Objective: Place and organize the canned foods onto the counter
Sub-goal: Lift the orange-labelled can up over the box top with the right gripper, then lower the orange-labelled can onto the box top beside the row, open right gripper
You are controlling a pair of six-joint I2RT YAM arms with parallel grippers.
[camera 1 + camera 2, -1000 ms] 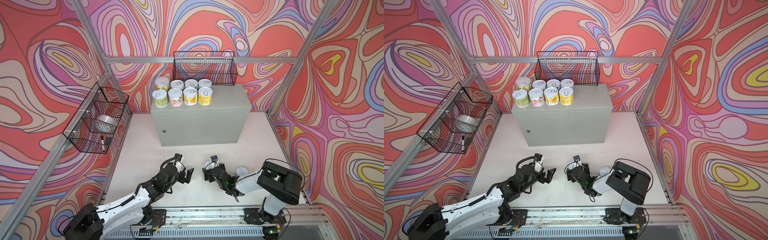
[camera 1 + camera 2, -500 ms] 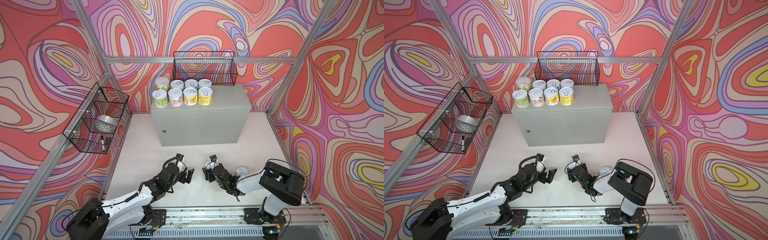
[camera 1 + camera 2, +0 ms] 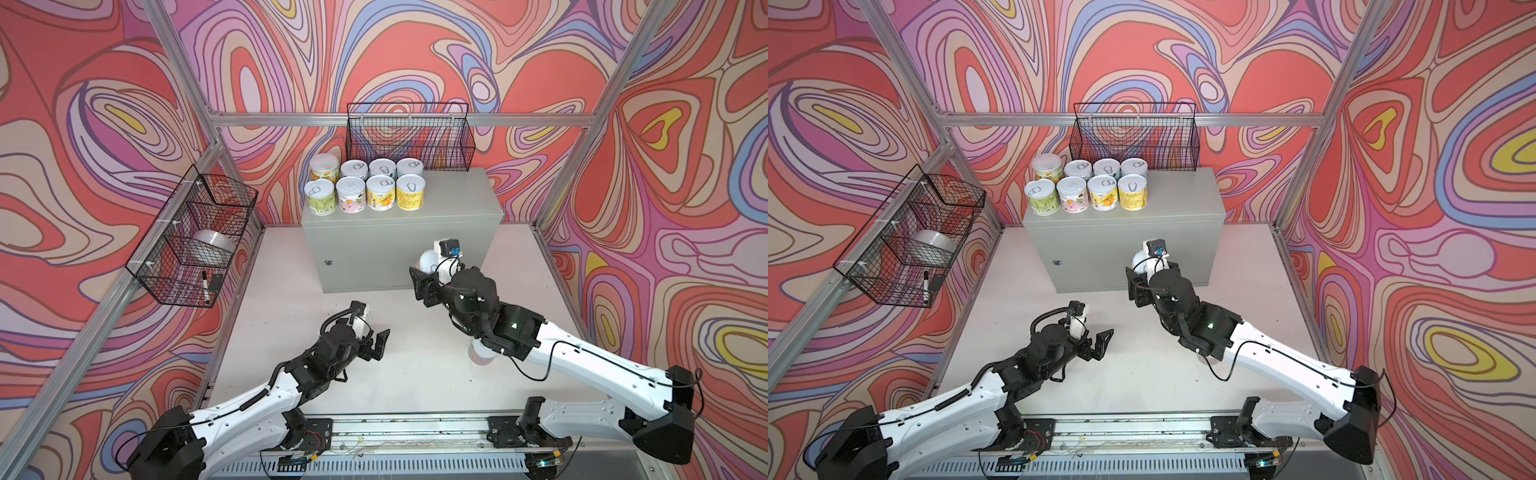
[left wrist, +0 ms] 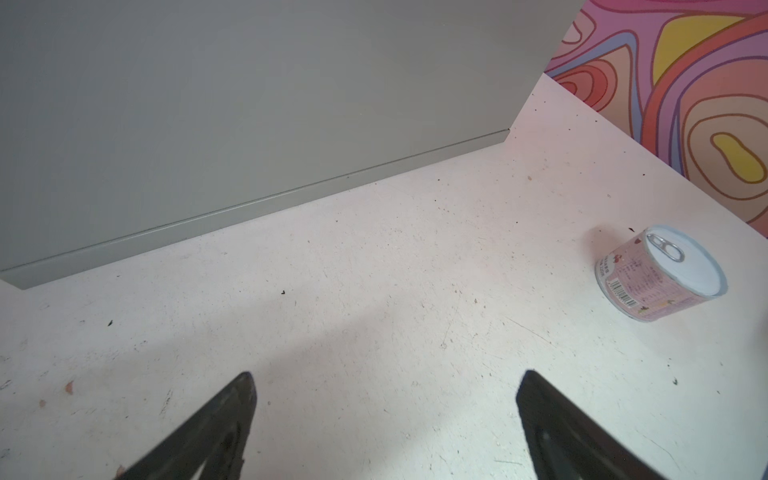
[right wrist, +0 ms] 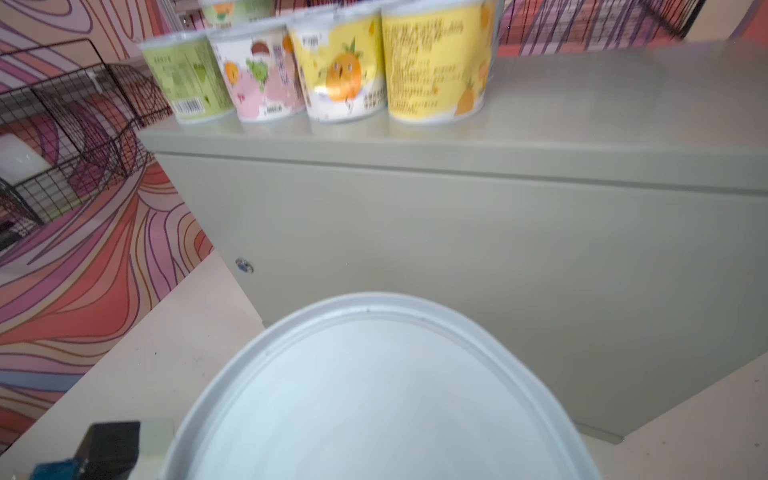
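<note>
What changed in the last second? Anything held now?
The right gripper has closed on a silver-lidded tin and raised it toward the front of the light-grey metal counter. Unchanged: the open left gripper low over the white floor, eight pastel-labelled tins on the counter, one pink tin on the floor.

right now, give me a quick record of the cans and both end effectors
on counter: eight cans, upright, two rows of four
right end effector: shut on held can, in the air before the counter front
left end effector: open, empty, low over the table
on table: pink can, upright, under the right arm
</note>
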